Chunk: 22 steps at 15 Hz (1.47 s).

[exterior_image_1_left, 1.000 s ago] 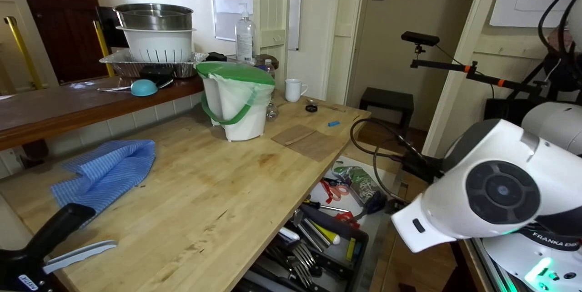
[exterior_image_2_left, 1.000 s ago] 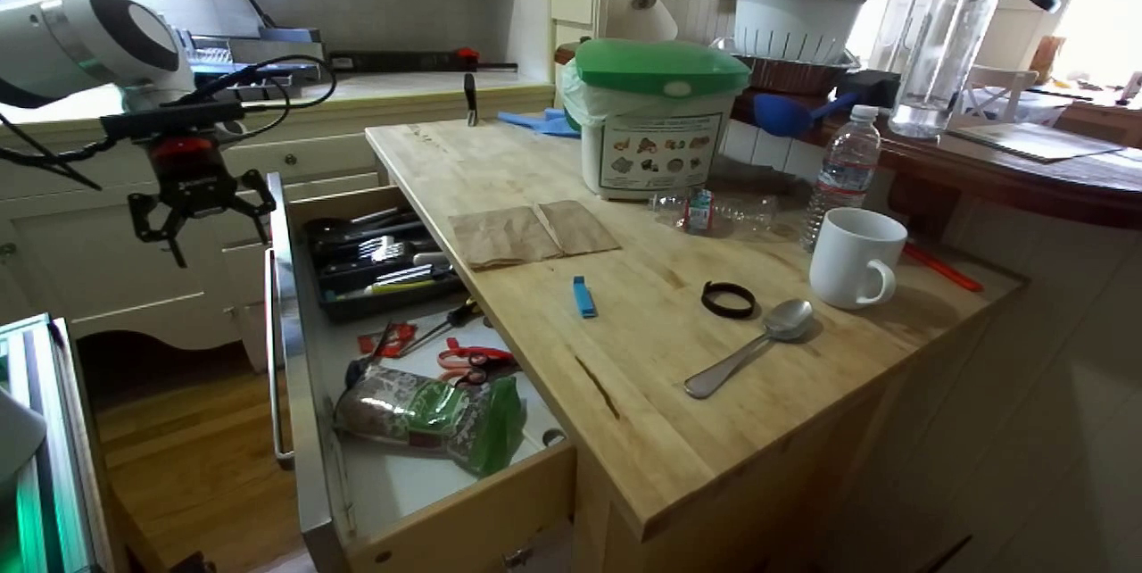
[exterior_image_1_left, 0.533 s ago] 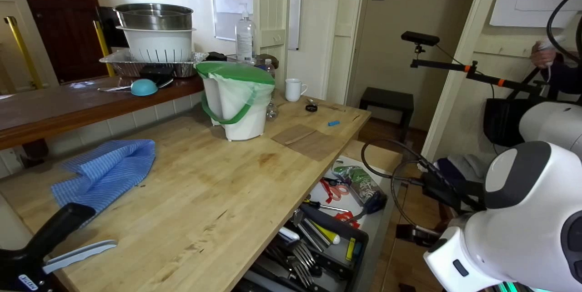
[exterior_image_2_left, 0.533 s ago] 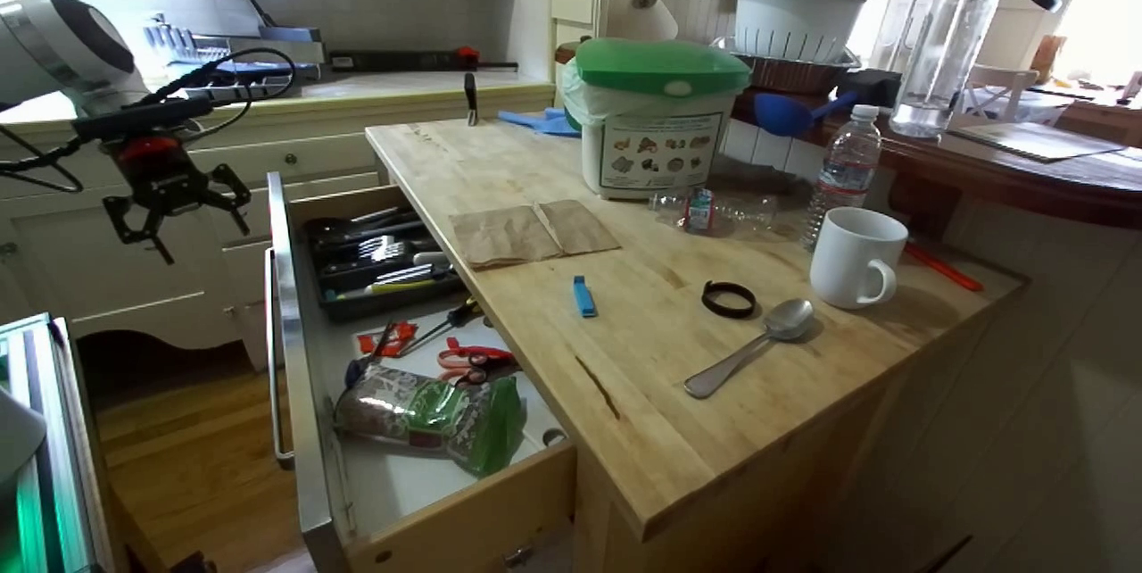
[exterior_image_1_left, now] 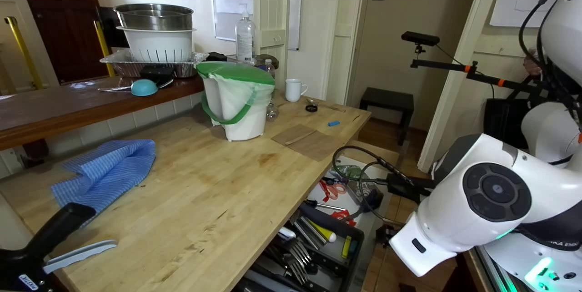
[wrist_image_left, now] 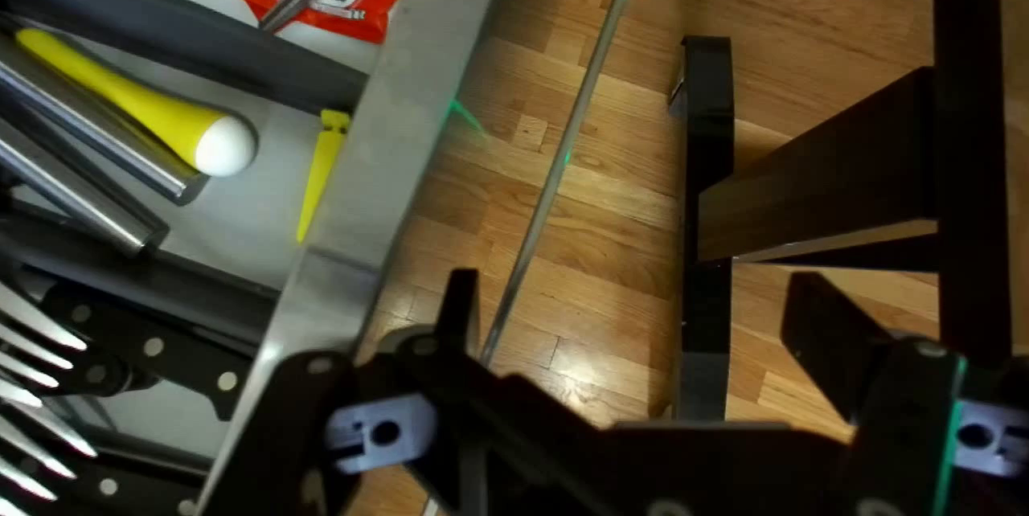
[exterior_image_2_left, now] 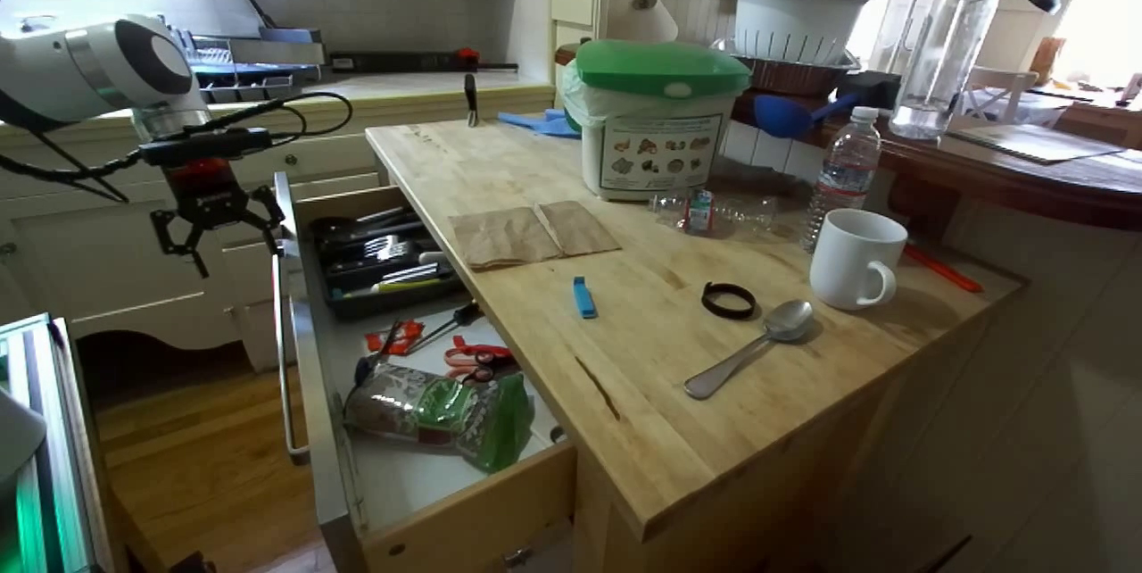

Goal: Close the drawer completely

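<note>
The drawer (exterior_image_2_left: 314, 377) stands open under the wooden counter in both exterior views (exterior_image_1_left: 370, 224). Its pale wooden side (exterior_image_2_left: 482, 502) shows, and inside are a black utensil tray (exterior_image_2_left: 375, 310), red scissors and a green bag. A long metal bar handle (exterior_image_2_left: 284, 350) runs along its front. In the wrist view the drawer's metal front edge (wrist_image_left: 386, 154) lies left of my gripper (wrist_image_left: 635, 295). The gripper (exterior_image_2_left: 239, 259) is open and empty, pointing down outside the front near its far end. One finger is at the front's top edge; the exact contact is hard to see.
The counter (exterior_image_2_left: 642, 439) overhangs the drawer and bears a green-lidded bin (exterior_image_2_left: 660, 136), a mug (exterior_image_2_left: 856, 256), a spoon and folded brown paper (exterior_image_2_left: 535, 234). A black frame (wrist_image_left: 707, 219) stands below right of the gripper. The robot's table (exterior_image_2_left: 67, 430) is opposite the drawer.
The gripper first drew back from the drawer, then came forward and lower to its front. The drawer has slid slightly inward under the counter.
</note>
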{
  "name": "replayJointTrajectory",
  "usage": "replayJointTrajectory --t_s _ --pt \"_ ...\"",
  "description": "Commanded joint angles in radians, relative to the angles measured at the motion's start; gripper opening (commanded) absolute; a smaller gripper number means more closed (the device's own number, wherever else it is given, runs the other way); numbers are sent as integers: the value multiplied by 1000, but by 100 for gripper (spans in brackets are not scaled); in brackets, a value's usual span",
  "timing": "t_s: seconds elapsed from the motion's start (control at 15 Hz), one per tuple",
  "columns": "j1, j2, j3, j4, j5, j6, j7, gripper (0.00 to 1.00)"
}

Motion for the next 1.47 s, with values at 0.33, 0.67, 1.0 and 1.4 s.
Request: replayJointTrajectory --t_s 0.33,0.67,1.0,1.4 --pt "-66 6 -37 2 -217 -95 27 100" --pt "-96 -16 -68 38 -265 -244 -66 100" --pt "-82 5 -54 32 -348 -262 -160 100" --pt "-13 58 28 15 -506 -240 -154 100"
